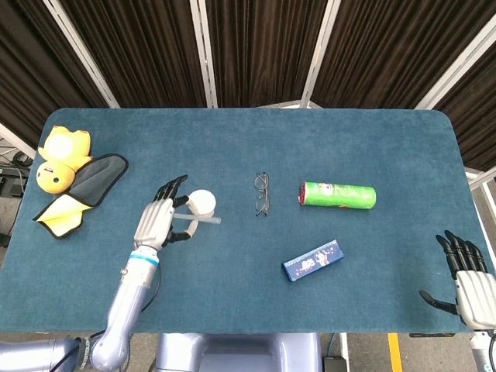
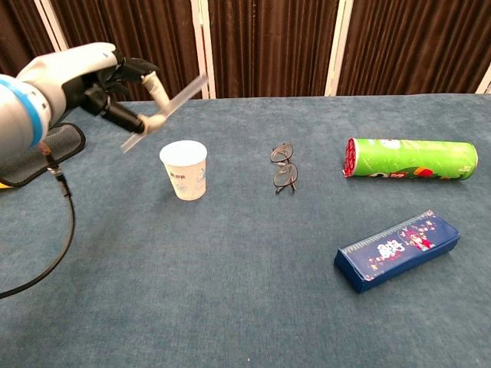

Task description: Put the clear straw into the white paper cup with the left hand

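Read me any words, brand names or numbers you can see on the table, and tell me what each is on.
None can be read.
White paper cup: small blue print, too small to read.
Green tube: printed graphics, lettering blurred.
Blue box: colourful lettering, too blurred to read.

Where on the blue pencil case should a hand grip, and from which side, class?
Across its long flat sides near the middle, coming from above: the blue pencil case lies flat and slanted on the table, long and narrow, with open space around it.
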You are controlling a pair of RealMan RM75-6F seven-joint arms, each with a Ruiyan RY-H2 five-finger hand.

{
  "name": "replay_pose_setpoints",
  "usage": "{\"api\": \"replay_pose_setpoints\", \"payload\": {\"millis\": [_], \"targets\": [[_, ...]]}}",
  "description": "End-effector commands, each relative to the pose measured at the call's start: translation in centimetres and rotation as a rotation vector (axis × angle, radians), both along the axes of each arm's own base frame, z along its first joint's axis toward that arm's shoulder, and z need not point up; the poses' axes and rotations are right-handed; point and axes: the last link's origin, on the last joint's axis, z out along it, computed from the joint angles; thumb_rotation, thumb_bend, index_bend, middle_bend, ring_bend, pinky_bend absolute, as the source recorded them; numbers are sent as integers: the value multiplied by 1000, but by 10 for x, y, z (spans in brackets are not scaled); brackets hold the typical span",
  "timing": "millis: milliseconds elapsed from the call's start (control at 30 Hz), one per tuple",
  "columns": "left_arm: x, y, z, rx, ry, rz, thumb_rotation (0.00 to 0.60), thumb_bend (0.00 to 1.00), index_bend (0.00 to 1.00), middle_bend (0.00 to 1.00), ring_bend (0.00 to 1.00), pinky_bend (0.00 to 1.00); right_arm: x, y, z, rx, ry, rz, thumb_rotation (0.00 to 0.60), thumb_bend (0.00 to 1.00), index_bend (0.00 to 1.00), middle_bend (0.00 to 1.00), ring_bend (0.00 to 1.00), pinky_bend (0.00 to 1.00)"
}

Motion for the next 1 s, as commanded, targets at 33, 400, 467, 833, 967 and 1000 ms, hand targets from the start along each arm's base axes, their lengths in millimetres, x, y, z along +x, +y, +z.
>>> {"api": "replay_pose_setpoints", "payload": {"millis": [33,400,467,833,967,1000], "targets": [[12,18,-4,-52,-147,56,600,445,550,25,0,27,0,-1,0,1,-2,-1,600,76,0,0,0,0],[18,52,-18,-130,-356,121,600,446,549,33,0,22,1,-7,0,3,-2,-12,600,90,0,0,0,0],[20,56,-21,-135,-369,114,600,445,549,34,0,22,2,-8,0,2,-2,-14,600,91,0,0,0,0],[19,67,-34,-141,-362,116,600,446,550,39,0,23,1,-6,0,0,-6,-15,600,92,0,0,0,0],[15,70,-40,-151,-352,125,600,444,549,39,0,22,1,-7,0,-1,-5,-18,600,92,0,0,0,0],[14,70,-41,-152,-349,127,600,445,549,39,0,22,1,-7,0,-1,-5,-19,600,92,0,0,0,0]]}}
